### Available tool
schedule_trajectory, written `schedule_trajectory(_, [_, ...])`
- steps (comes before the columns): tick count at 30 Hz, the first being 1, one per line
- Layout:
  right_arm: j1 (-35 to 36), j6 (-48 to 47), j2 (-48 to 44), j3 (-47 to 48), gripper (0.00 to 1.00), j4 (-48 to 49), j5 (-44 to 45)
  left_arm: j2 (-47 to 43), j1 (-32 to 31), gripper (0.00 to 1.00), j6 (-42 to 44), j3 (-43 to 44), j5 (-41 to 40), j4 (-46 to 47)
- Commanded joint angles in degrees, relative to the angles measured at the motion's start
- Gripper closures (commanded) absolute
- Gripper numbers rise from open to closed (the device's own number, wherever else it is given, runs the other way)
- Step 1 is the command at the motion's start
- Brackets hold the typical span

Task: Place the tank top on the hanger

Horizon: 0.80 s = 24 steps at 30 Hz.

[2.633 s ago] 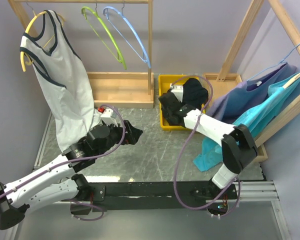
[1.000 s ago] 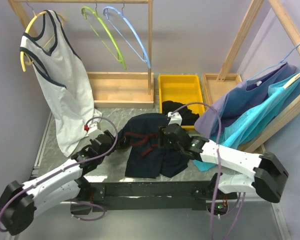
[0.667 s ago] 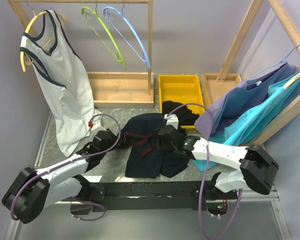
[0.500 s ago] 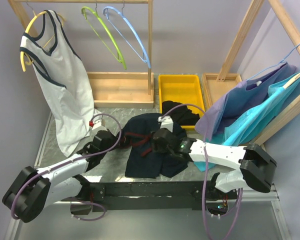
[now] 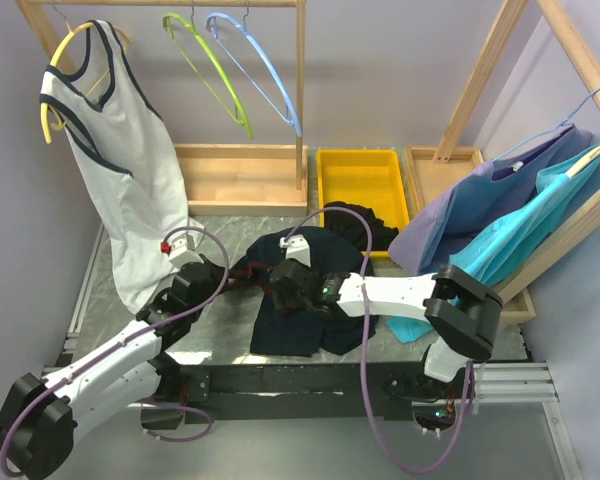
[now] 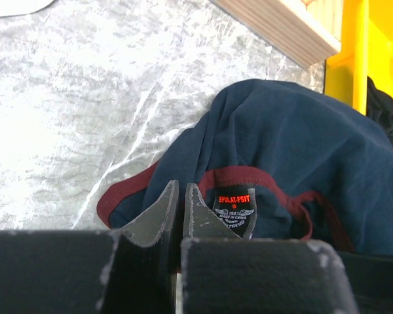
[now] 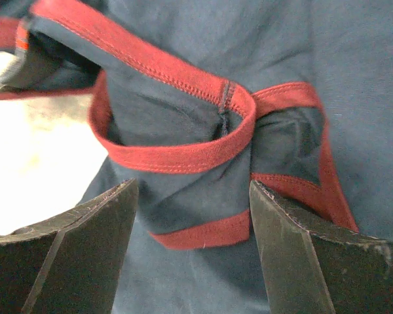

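Starting at the left: the white tank top (image 5: 120, 160) hangs on its yellow hanger, no change there. The real news is the left gripper (image 5: 223, 277). A second ago its jaws were apart at the left edge of the tank top (image 5: 280, 330); now they're clenched tight. In the wrist view the fingers (image 6: 160, 209) meet right where the dark red trim runs in, next to the neck label (image 6: 234, 209), so it looks like a pinch on that trimmed edge.

Moving right, the right gripper (image 5: 277, 278) has slid leftward across the garment from its far side and spread its jaws wider on the way. It's released, holding nothing. Its fingers (image 7: 85, 242) sit on either side of a loop of red-trimmed strap (image 7: 177, 157) without touching it, so probably lining up a second grab.

So the tank top is still a crumpled heap on the table between the two arms, but one corner seems anchored now. The hanger (image 5: 216, 78) is still up on the back rail, well apart from all this. Further right, the yellow bin (image 5: 360, 153) and the black garment (image 5: 365, 225) inside it aren't involved.
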Motion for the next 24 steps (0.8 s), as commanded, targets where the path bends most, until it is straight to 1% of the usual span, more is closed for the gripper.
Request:
schedule_trajectory(1, [-0.86,0.07,2.38,1.68,0.26,4.96,-2.6,-1.45,0.23,0.99,0.42,3.26,-1.43,-1.65])
schedule_trajectory(2, [-0.95,-0.02,2.56,1.68,0.31,5.49,-3.39,-1.54,0.23,0.99,0.51,3.7,-1.43,-1.56])
schedule_trajectory(3, [-0.86,0.15,2.48,1.94,0.39,5.5,-3.49,-2.07,0.23,0.99,0.51,4.14,-1.34,-3.48])
schedule_trajectory(4, [-0.77,0.07,0.82,2.2,0.67,4.1,-2.79,-2.51,0.23,0.99,0.42,4.75,-1.43,-4.28])
schedule_trajectory(5, [-0.6,-0.02,-0.76,2.38,0.77,3.22,-1.74,-3.03,0.23,0.99,0.51,6.5,-1.51,-5.16])
schedule_trajectory(6, [-0.34,-0.63,-2.86,2.56,0.84,2.34,-0.43,-4.86,0.23,0.99,0.68,7.82,-1.69,-7.86])
schedule_trajectory(7, [-0.42,-1.16,-7.15,2.91,0.98,-0.1,1.07,-6.01,0.23,0.99,0.33,9.4,-2.21,-9.19])
schedule_trajectory(8, [-0.34,-1.86,-9.19,3.87,1.0,-2.65,3.0,-7.16,0.23,0.99,0.5,12.81,-2.83,-10.43])
schedule_trajectory(9, [-0.33,-3.26,-11.13,7.18,1.0,-5.37,4.76,-9.0,0.23,0.99,0.68,14.93,-3.01,-11.31])
schedule_trajectory(10, [-0.33,-4.14,-14.8,9.22,1.0,-10.54,7.91,-9.62,0.23,0.99,1.46,17.22,-3.36,-12.97])
schedule_trajectory(11, [-0.33,-5.37,-16.58,13.94,1.0,-12.5,9.68,-9.8,0.23,0.99,2.26,22.72,-3.97,-13.77])
schedule_trajectory(13, [-0.51,-10.37,-20.18,19.93,1.0,-17.76,13.1,-8.76,0.23,0.99,5.59,29.51,-5.03,-16.31])
schedule_trajectory(14, [-0.51,-12.39,-20.72,27.18,1.0,-19.1,16.34,-7.88,0.23,0.99,7.08,37.11,-5.55,-17.2])
schedule_trajectory(15, [-0.68,-16.76,-20.99,30.91,1.0,-20.07,17.68,-5.35,0.23,0.99,9.8,41.19,-6.6,-18.16])
schedule_trajectory(16, [-1.21,-18.98,-20.82,34.6,1.0,-21.21,18.3,-4.02,0.23,0.99,11.3,45.24,-6.96,-18.78])
schedule_trajectory(17, [-1.47,-21.01,-20.64,41.86,1.0,-21.57,18.4,-2.61,0.23,0.99,12.88,52.58,-6.88,-19.14])
schedule_trajectory(18, [-1.82,-25.64,-20.38,45.06,1.0,-21.4,18.22,0.19,0.23,0.99,15.94,56.14,-6.7,-18.97])
schedule_trajectory(19, [-2.18,-27.86,-19.68,47.97,1.0,-20.09,18.22,1.69,0.23,0.99,17.45,59.57,-6.44,-18.96])
schedule_trajectory(20, [-3.22,-30.06,-19.15,53.13,1.0,-19.21,18.05,3.19,0.23,0.99,19.04,66.3,-6.0,-19.14])
schedule_trajectory(21, [-3.84,-34.08,-18.62,55.44,1.0,-18.24,17.17,6.51,0.23,0.99,21.84,69.59,-4.61,-19.31])
schedule_trajectory(22, [-4.81,-34.99,-17.31,57.64,1.0,-16.58,16.82,8.37,0.23,0.99,22.99,72.93,-3.9,-19.92])
schedule_trajectory(23, [-6.73,-37.18,-16.25,62.8,1.0,-16.56,16.21,10.13,0.23,0.99,24.14,79.84,-3.19,-20.63])
schedule_trajectory(24, [-7.88,-38.24,-13.89,65.81,1.0,-16.91,14.46,13.71,0.23,0.99,26.06,83.12,-2.49,-22.29])
